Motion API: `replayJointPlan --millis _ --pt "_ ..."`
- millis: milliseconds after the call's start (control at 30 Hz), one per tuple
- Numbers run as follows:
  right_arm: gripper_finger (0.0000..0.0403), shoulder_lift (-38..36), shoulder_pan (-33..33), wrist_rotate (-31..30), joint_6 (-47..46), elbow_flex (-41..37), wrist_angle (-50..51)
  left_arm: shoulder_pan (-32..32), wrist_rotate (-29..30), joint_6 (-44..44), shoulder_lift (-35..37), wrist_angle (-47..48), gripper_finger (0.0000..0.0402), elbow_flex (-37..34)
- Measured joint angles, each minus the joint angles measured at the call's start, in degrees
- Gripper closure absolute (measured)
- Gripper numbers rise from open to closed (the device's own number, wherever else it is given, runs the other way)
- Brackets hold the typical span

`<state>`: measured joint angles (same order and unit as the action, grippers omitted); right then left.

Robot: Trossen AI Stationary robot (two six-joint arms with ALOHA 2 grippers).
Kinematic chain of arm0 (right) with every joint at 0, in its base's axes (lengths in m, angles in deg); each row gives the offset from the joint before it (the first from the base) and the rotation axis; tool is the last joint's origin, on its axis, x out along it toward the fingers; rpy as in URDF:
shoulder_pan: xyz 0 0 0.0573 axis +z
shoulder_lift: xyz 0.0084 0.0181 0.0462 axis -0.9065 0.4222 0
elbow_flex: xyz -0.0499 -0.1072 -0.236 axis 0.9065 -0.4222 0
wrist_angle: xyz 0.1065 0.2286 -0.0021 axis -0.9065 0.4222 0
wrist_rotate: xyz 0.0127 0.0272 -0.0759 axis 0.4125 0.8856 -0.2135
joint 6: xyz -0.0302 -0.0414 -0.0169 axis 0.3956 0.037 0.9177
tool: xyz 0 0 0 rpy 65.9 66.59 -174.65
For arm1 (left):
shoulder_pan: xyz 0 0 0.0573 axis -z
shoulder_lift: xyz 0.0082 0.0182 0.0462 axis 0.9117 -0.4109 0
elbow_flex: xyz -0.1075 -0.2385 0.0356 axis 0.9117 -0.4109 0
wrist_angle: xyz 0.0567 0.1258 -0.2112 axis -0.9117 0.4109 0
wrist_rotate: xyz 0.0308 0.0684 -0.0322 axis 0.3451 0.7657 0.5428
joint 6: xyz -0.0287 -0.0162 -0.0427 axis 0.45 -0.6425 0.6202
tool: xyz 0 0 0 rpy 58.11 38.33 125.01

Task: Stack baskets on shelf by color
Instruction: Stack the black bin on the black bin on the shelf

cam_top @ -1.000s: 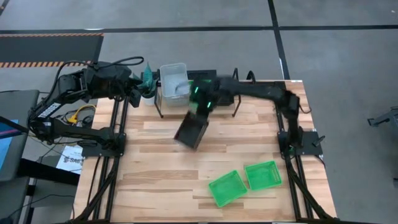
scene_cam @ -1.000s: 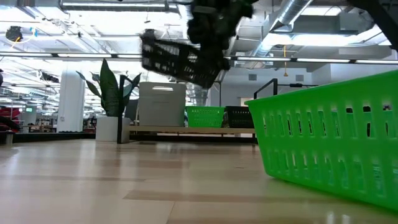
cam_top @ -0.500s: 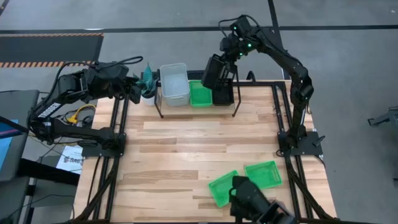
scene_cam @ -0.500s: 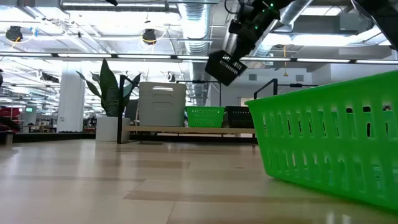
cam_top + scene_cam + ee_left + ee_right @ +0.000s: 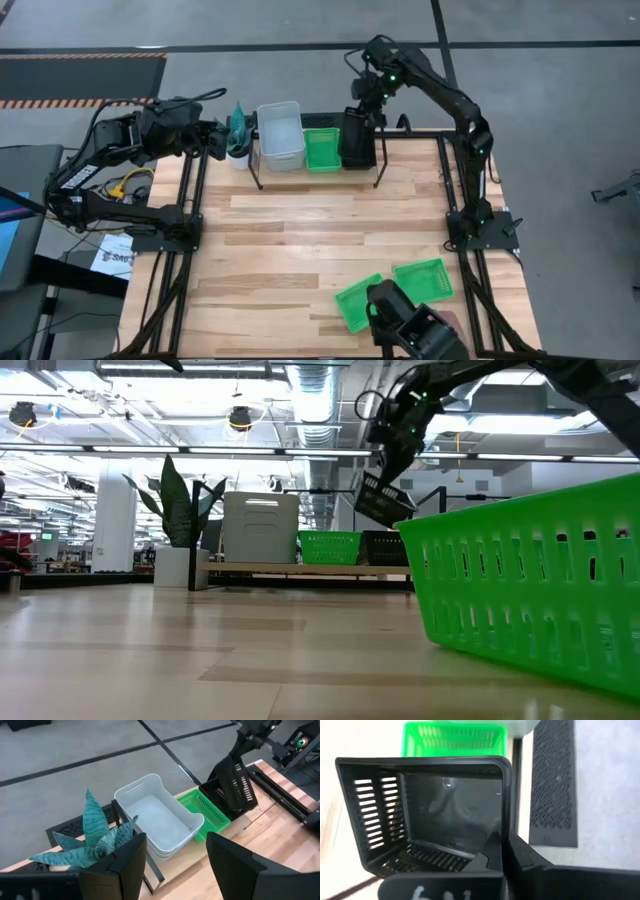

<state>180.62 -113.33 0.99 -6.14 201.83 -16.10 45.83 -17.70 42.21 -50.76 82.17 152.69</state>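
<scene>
- Table [image 5: 300, 240]: light wood planks, black frame; the high view takes in all of it, the low view looks across its surface to the shelf.
- Room: grey floor around the table in the high view; only the low view shows ceiling ducts, lamps and a long hall behind.
- Right arm [image 5: 450, 95] reaches from the right edge to the far side; right gripper [image 5: 366, 100] is clamped on the rim of a black basket [image 5: 357, 135].
- Black basket is tilted steeply, over the shelf's right end. The low view shows it lifted above the shelf; from the high view that gap can't be told.
- Right wrist view looks into the held basket: slotted walls, solid bottom.
- Shelf [image 5: 315, 150] at far centre: white baskets [image 5: 280, 135] stacked left, green basket [image 5: 322, 148] in the middle, another black one under the held one.
- Left wrist view alone shows the white stack as nested.
- Two green baskets near right: [image 5: 362, 300] and [image 5: 422, 280], just beside each other.
- Left gripper [image 5: 170, 855] off the far left corner, fingers apart, holding nothing.
- Teal plant [image 5: 237, 125] left of the shelf.
</scene>
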Motion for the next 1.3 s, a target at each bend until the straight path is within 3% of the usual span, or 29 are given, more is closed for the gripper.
replayJointPlan --millis 933,1300 --pt "0.0380 3.14 -0.80 -5.06 7.10 -0.81 1.95 0.01 0.08 2.02 0.00 0.00 0.0207 0.00" --pt "0.0318 3.14 -0.24 -5.13 8.51 -0.81 1.69 0.01 0.14 0.84 0.00 0.00 0.0207 0.00"
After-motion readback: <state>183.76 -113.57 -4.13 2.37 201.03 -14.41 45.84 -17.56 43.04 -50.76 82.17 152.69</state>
